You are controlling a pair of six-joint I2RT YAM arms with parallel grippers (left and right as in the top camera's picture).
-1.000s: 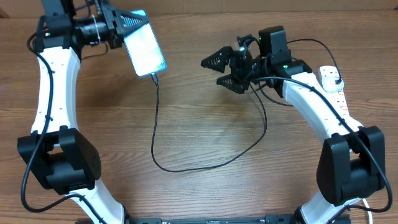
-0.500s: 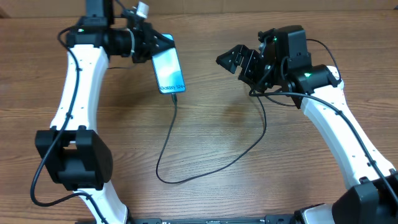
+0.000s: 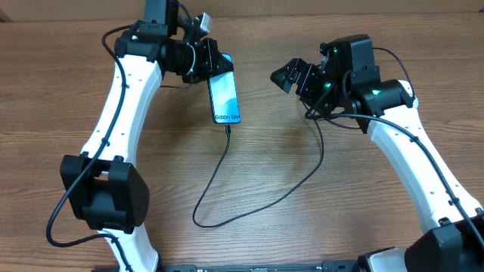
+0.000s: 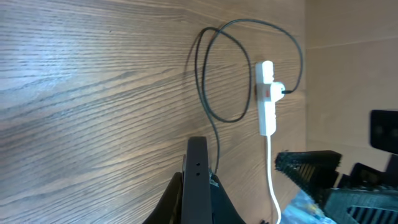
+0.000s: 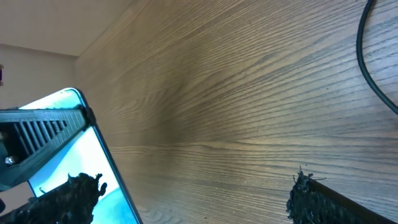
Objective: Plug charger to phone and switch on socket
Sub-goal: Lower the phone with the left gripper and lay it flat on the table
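Overhead: left gripper (image 3: 210, 63) clamped on the phone (image 3: 225, 98), charger (image 3: 224, 149) trailing from the phone's lower end, right gripper (image 3: 298, 88) spread wide beside the phone. Only left wrist catches the socket (image 4: 266, 99) clearly.

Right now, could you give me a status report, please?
Left gripper shut on phone. Right gripper open, empty. Charger tip in phone. Socket unattended, switch state unreadable.

You have a wooden counter (image 3: 265, 159) filling almost every view, brown with a fine grain that runs left to right in the overhead picture. Along its far edge you see a paler tan strip (image 3: 302, 6). At the near edge a black rail (image 3: 257, 267) lies across the bottom of the overhead view. From the left wrist, a plain tan surface (image 4: 348, 74) borders the counter; from the right wrist, a pale beige patch (image 5: 50, 22) sits beyond the wood.
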